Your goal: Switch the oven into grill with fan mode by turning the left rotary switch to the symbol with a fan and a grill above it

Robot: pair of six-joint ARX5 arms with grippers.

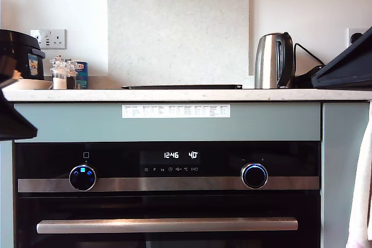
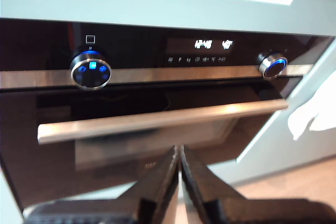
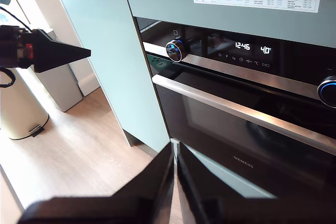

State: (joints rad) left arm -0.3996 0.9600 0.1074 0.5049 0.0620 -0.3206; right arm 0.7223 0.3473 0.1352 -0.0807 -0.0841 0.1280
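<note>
Black glass-fronted oven [image 1: 168,201] fills the exterior view's lower half; its small chrome-rimmed left rotary switch [image 1: 82,177] shows blue icons. First gripper [image 2: 179,169] and second gripper [image 3: 175,166]: jaws together, holding nothing.

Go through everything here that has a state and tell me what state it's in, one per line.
Oven: door shut, powered on.
Display: lit, reads 12:46 and 40.
Left rotary switch: lit, one cyan icon at top, untouched.
Other knob: blue ring glowing, untouched.
My first gripper: shut, empty, off the oven.
My second gripper: shut, empty, off the oven.
Kettle: lid down, on its base.
</note>
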